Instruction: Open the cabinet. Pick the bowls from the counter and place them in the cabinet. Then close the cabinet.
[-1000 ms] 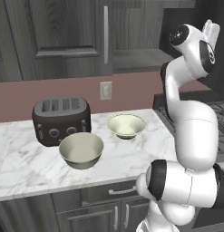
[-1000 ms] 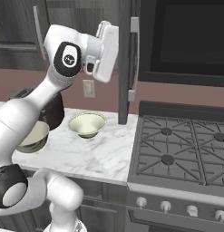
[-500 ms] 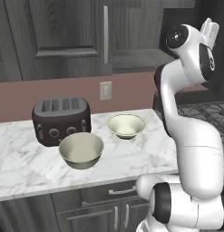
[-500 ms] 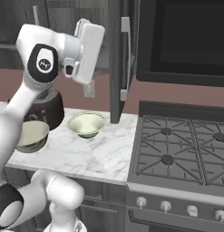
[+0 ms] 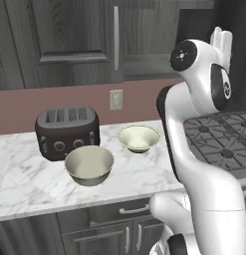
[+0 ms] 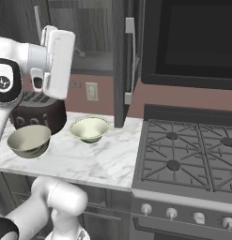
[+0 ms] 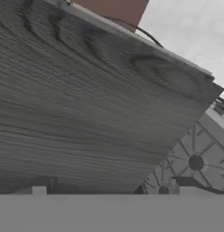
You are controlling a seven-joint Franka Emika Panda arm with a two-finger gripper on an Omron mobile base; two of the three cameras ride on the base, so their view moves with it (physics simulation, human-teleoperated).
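The white arm's two-finger gripper point(image 7: 109, 190) is spread wide, holding nothing, facing the dark grey wood-grain cabinet's point(image 6: 119, 61) right door, which stands swung open.

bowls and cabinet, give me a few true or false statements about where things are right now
1. Both bowls sit on the counter. True.
2. The smaller bowl is inside the cabinet. False: it rests on the marble beside the larger bowl.
3. The cabinet's right door stands swung open. True.
4. The toaster sits on the stove. False: it stands on the counter behind the larger bowl.
5. A bowl is held by the arm. False: both lie free.
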